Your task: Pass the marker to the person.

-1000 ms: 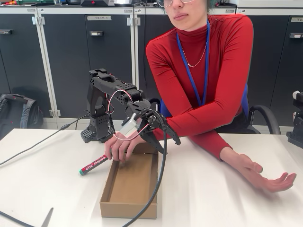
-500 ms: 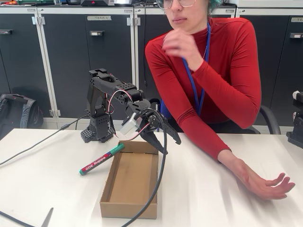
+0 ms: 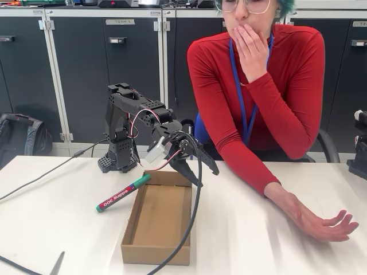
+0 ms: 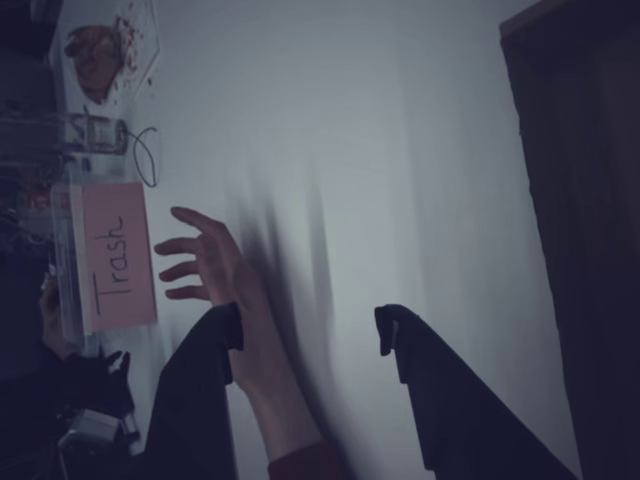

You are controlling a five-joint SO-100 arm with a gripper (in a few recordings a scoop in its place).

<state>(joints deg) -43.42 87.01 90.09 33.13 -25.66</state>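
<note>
Green-capped marker with the red-pink label band [image 3: 122,192] is lying on the white desk [image 3: 258,229], claw is holding nothing

The black 2-finger claw [image 3: 202,174] is hanging half open above the far end of the open brown cardboard box [image 3: 157,220], and the marker is sitting just beside the box's left wall in the fixed view. The person in the red turtleneck [image 3: 258,97] is covering their mouth with 1 hand [image 3: 250,48] while the other hand [image 3: 328,224] is resting palm-up on the desk, well apart from the marker.

Marker [image 3: 122,193] green w/ red label; person's [image 3: 261,91] sweater red; box [image 3: 158,222] brown; tool [image 3: 198,172] black.
</note>
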